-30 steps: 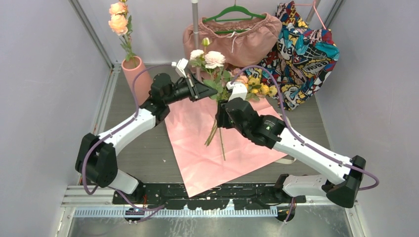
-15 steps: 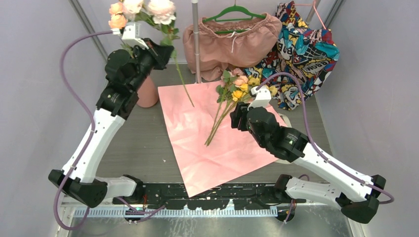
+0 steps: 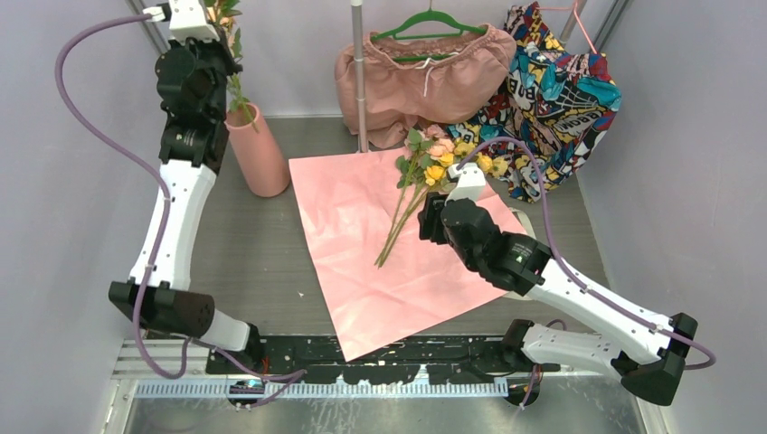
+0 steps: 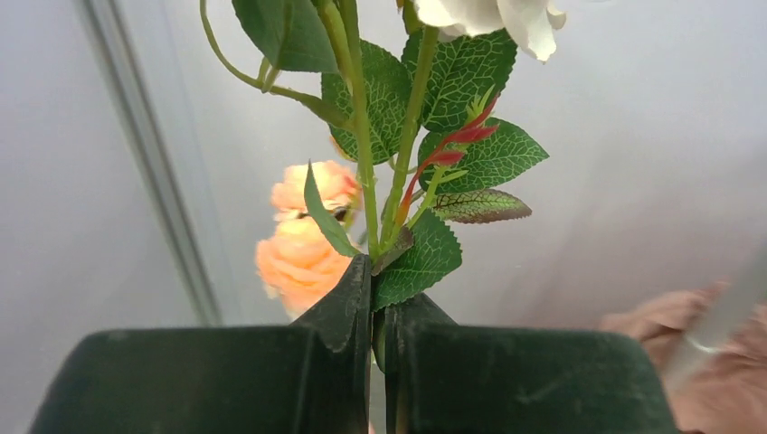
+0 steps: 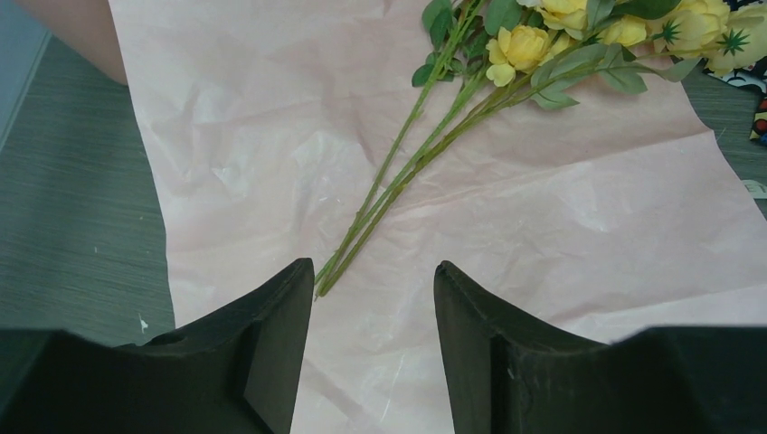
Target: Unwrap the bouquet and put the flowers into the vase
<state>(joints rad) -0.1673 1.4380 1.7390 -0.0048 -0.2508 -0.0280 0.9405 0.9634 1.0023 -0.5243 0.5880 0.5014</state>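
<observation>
Pink shorts [image 3: 425, 68] with a gathered waistband hang from a green hanger [image 3: 432, 20] at the back of a grey wood-grain table [image 3: 253, 262], just behind a thin upright metal pole [image 3: 359, 72]. To their right, touching them, a colourful printed garment [image 3: 556, 99] in blue, red, yellow and black drapes down onto the tabletop near the back right corner. Plain pale walls [image 3: 72, 136] enclose the table on three sides, and a perforated black mounting plate [image 3: 362, 362] runs along its near edge.

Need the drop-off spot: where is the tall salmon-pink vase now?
Top view: the tall salmon-pink tapered vase stands back left, left of the pink paper sheet.
</observation>
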